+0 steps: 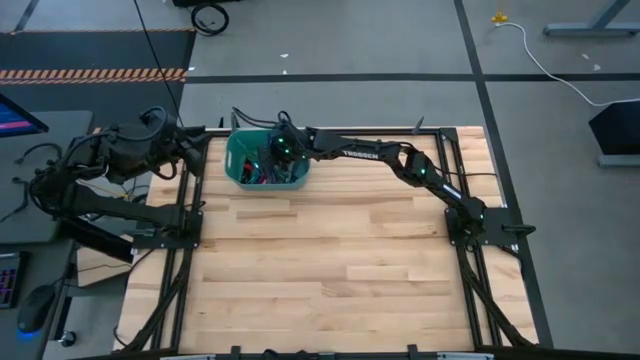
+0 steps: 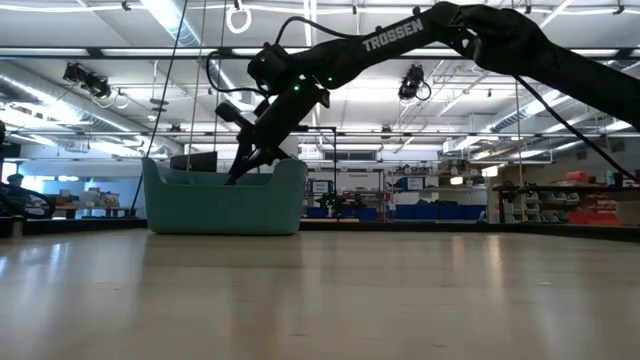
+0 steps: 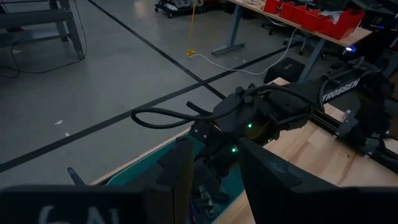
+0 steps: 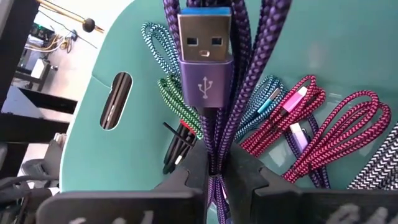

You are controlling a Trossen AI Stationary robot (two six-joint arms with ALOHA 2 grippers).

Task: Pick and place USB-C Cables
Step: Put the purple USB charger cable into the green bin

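Gripping one purple cable [image 4: 214,118], the right gripper [image 4: 214,171] is reaching into the single teal bin [image 1: 238,160] at the counter's [image 1: 330,270] far edge, jaws closed on the bundle. Its long axis is running straight out from the jaws, plug outermost. Behind it in the bin are lying two magenta cables [image 4: 339,134], one green cable [image 4: 171,93] and one teal cable [image 4: 264,99]. Beside the bin, the left gripper [image 3: 211,168] is hanging with jaws apart.

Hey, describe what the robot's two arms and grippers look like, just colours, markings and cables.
Both arms are dark, nearly black. The right arm carries white TROSSEN lettering, small green lights near its wrist and looping black cables. The left arm is draped in black cables too. The right gripper has flat dark fingers.
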